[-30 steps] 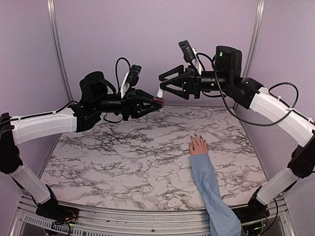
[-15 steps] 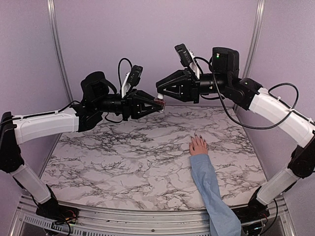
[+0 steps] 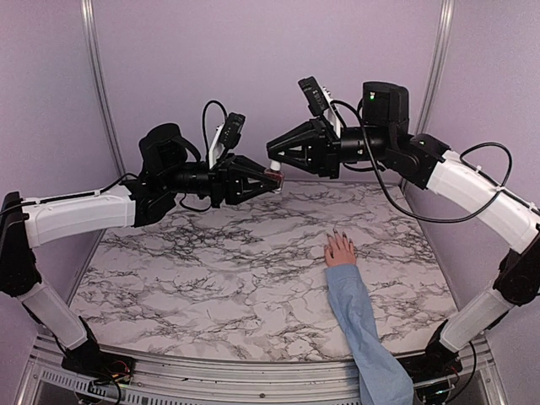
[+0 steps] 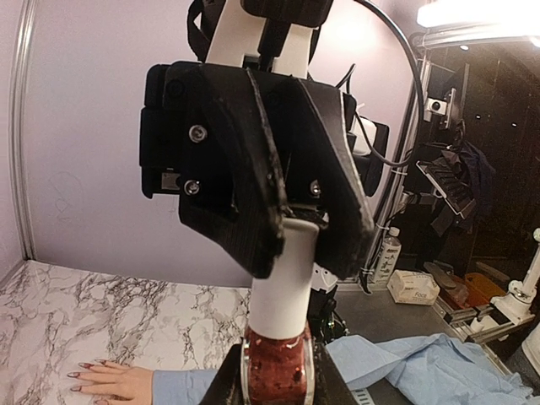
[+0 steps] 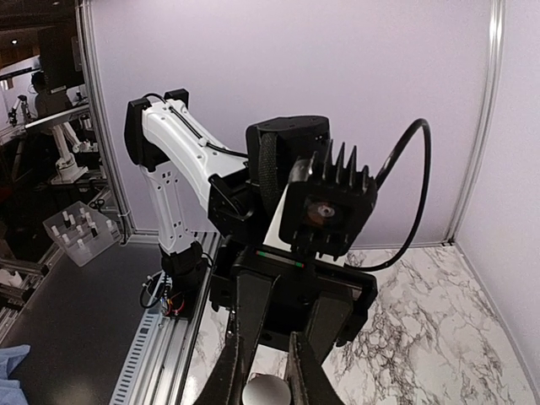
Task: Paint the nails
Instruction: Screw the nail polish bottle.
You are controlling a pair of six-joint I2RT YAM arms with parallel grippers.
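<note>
- Marbled white-and-grey tabletop (image 3: pixel 211 261) carries a small pinkish hand (image 3: pixel 341 251), lying flat and palm down right of centre, its fingers pointing towards the back wall.
- The tiny dark-looking nails (image 3: pixel 335 232) sit at the far ends of those fingers, well below and apart from both grippers. In the left wrist view the nails (image 4: pixel 80 375) look long and pointed at the lower left.
- A light-blue fabric sleeve (image 3: pixel 363 321) covers the forearm, which runs from the hand back to the near edge of the table.
- The left gripper (image 3: pixel 268 177) is raised above the far middle of the table. Its black fingers are pressed against the sides of a small clear glass bottle of dark red polish (image 4: pixel 277 367).
- A tall white cylindrical cap (image 4: pixel 283 295) stands on the bottle, pointing at the other arm.
- The right gripper (image 3: pixel 274 156) meets it from the opposite side. Its two black fingers (image 4: pixel 253 245) are pinched onto the white cap, one on each flank.
- From the right wrist camera, the round end of the cap (image 5: pixel 268 393) shows between that gripper's own fingertips at the bottom edge.
- Both arms are stretched towards each other, so the grippers nearly touch tip to tip.
</note>
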